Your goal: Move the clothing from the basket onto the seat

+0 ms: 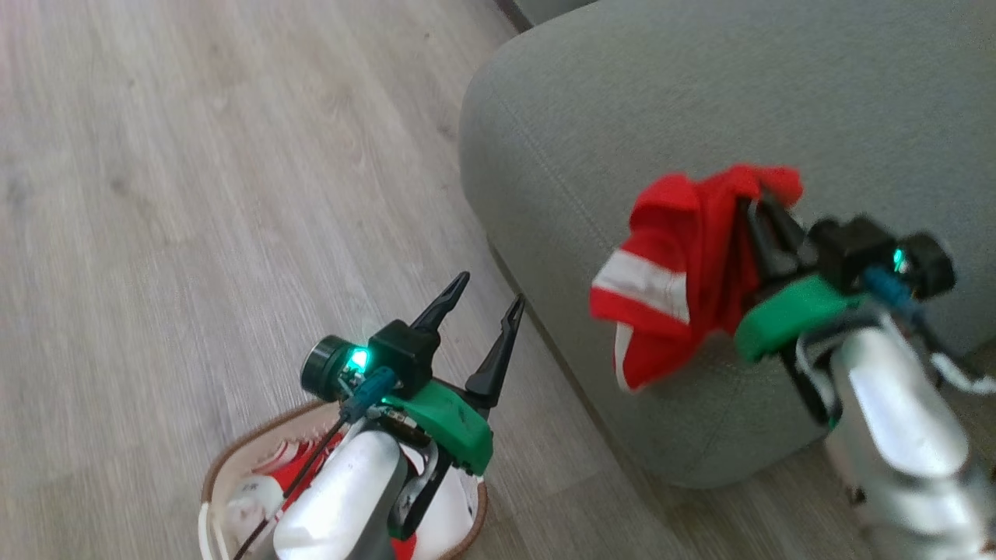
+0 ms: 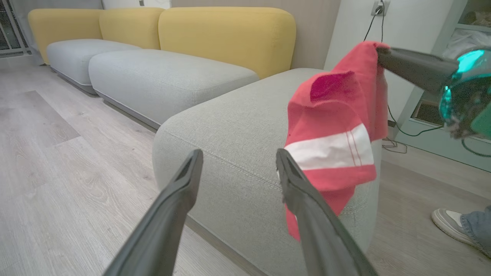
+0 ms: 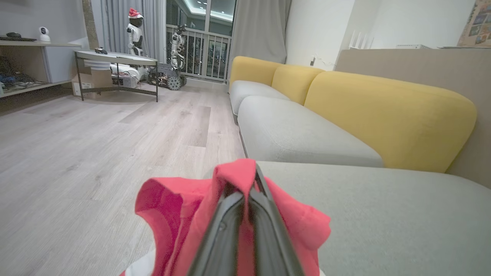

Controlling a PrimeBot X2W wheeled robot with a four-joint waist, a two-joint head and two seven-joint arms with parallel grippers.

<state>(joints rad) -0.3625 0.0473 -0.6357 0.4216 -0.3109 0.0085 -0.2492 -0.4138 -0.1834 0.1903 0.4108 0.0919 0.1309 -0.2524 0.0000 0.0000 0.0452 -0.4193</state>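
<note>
Living-room setting: pale wood-grain floor (image 1: 194, 155), grey-green sofa run with yellow backrests (image 3: 383, 115).

Item 1, seat (image 1: 700, 93): large grey-green cushion with a rounded corner and a stitched seam. Nothing lies on the part of its top that is in view.

Item 2, basket (image 1: 233, 459): stands on the floor, just off the seat's corner and partly hidden under the left forearm. More clothing (image 1: 268, 467), red and whitish, is visible inside.

Item 3, red garment (image 1: 685, 264): red with a white stripe. It hangs in loose folds from the right gripper, beside the seat's front corner. Whether it brushes the upholstery cannot be told.

Item 4, right gripper (image 3: 248, 191): fingers pressed together on a bunched fold of the red garment, raised to about the seat's top edge.

Item 5, left gripper (image 1: 491, 288): fingers spread wide with nothing between them. It hangs above the basket and points toward the seat.

Item 6, shoe (image 2: 448, 222): a person's foot on the floor beyond the seat's far side.

Handling note, as a judgement: the step is the carry and set-down. The garment hangs near the corner, so releasing it here risks a slide to the floor. Better to travel further in over the cushion top and lower until the cloth's weight rests on the fabric. Only then part the fingers, and withdraw upward so no fold is dragged back.
</note>
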